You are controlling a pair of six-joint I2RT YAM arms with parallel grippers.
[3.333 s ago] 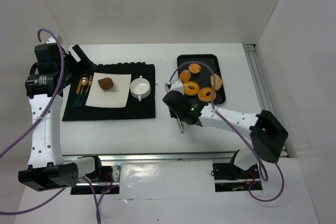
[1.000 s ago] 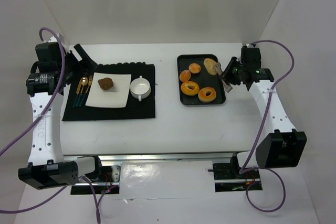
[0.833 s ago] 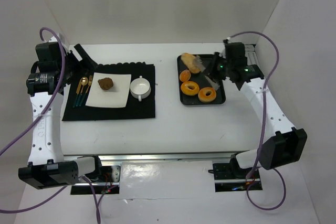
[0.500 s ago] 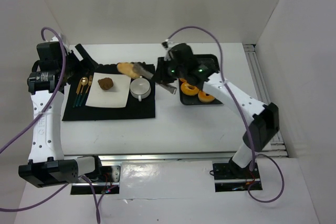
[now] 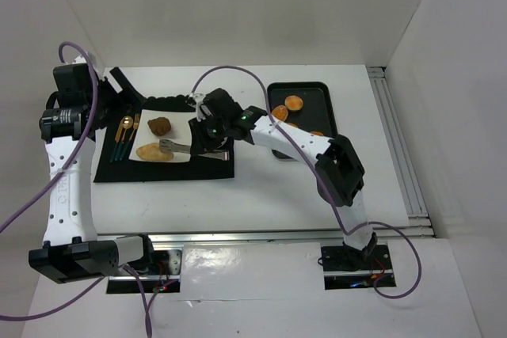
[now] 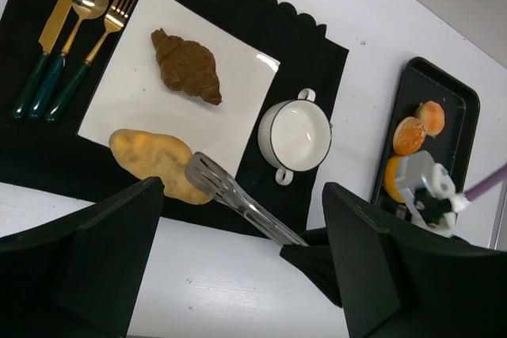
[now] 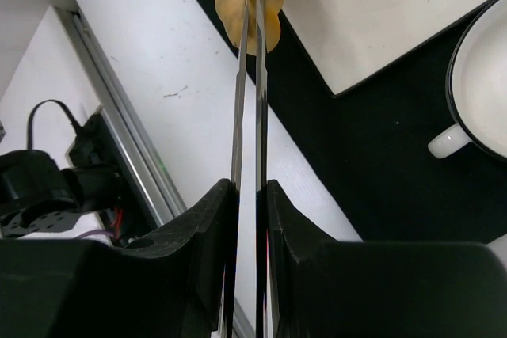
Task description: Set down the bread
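The bread [image 5: 154,152] is a golden oblong roll held over the near-left corner of the white plate [image 5: 178,128], overhanging the black mat. It also shows in the left wrist view [image 6: 150,165] and the right wrist view [image 7: 273,13]. My right gripper [image 5: 204,146] is shut on metal tongs [image 5: 181,147], whose blades sit closed around the bread's right end [image 7: 249,116]. My left gripper [image 5: 119,85] hangs open and empty high over the mat's left side; its wide-apart fingers [image 6: 119,227] frame the scene.
A brown croissant [image 5: 160,125] lies on the plate's far part. A white handled bowl [image 6: 295,133] sits right of the plate. Gold cutlery [image 5: 123,136] lies left of it. A black tray [image 5: 317,93] with several round buns [image 5: 293,103] stands at the right.
My right arm swung from the tray leftward over the bowl, carrying the bread in the tongs, and now holds it over the plate's near-left corner. The left arm has not moved.
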